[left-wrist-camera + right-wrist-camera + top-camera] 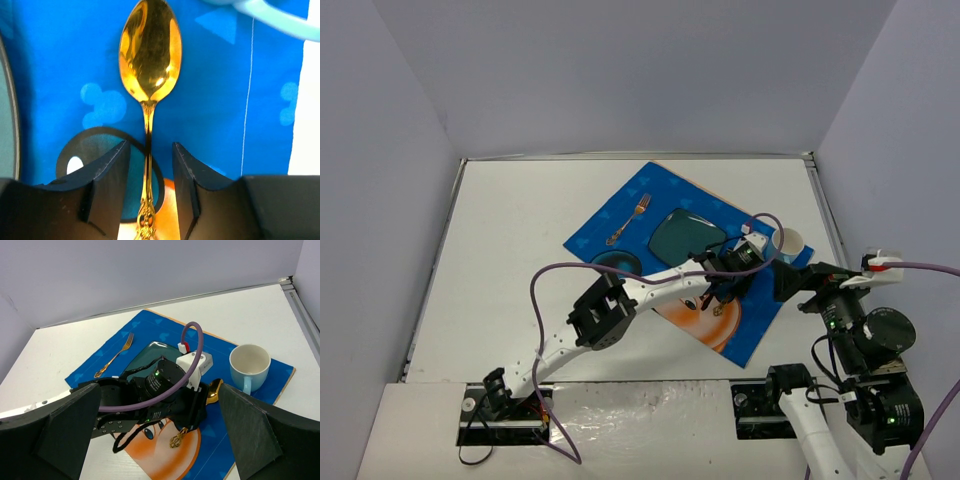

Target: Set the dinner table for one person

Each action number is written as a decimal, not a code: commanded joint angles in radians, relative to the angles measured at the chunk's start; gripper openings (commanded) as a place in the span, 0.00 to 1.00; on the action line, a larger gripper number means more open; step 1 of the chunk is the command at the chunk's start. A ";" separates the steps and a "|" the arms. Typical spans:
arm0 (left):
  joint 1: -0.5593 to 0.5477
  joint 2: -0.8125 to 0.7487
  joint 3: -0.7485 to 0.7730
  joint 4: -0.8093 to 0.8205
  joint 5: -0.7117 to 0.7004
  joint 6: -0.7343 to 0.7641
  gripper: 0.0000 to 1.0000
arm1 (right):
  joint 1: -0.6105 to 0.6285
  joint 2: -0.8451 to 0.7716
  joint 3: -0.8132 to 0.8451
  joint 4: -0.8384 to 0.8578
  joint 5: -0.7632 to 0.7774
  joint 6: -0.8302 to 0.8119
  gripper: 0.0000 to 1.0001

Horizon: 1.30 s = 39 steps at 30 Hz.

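SPOON SET DOWN: My left tool (150, 147) hangs low over the gold spoon (150, 55). Its two fingers (107, 170) stand partly apart, one on each side of the thin handle. A strip of cloth shows on either side of the handle, so the tool has hold of nothing. The spoon lies flat on the blue Mickey Mouse placemat (595, 235), to the right of the teal plate (682, 235). Its bowl points toward the pale blue cup (249, 362) and sits just beside the cup's handle. Its ornate handle end rests on the orange face printed on the cloth.

My left arm reaches across from its base, with a purple cable looping over it. A gold fork (630, 218) lies on the placemat to the left of the plate, well apart from the spoon.

My right tool (159, 390) hovers at the placemat's right edge, near the cup, with its fingers spread as wide as they go and nothing between them.

The white worktop (520, 230) lies under everything. It carries the placemat, turned at an angle, toward its far right part, and bare white surface surrounds the cloth.
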 commanded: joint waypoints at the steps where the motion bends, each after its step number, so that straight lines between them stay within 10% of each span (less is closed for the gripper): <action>1: -0.004 -0.165 -0.041 0.035 -0.040 0.040 0.44 | 0.005 0.016 0.073 0.064 0.007 -0.045 1.00; 23: 0.357 -1.228 -0.886 0.040 -0.276 0.168 0.96 | 0.005 0.071 0.164 0.067 0.227 -0.162 1.00; 31: 0.712 -1.572 -1.066 -0.115 -0.289 0.245 0.97 | 0.006 0.041 0.142 0.068 0.275 -0.266 1.00; 39: 0.786 -1.732 -1.154 -0.135 -0.438 0.305 0.97 | 0.006 0.027 0.100 0.069 0.300 -0.232 1.00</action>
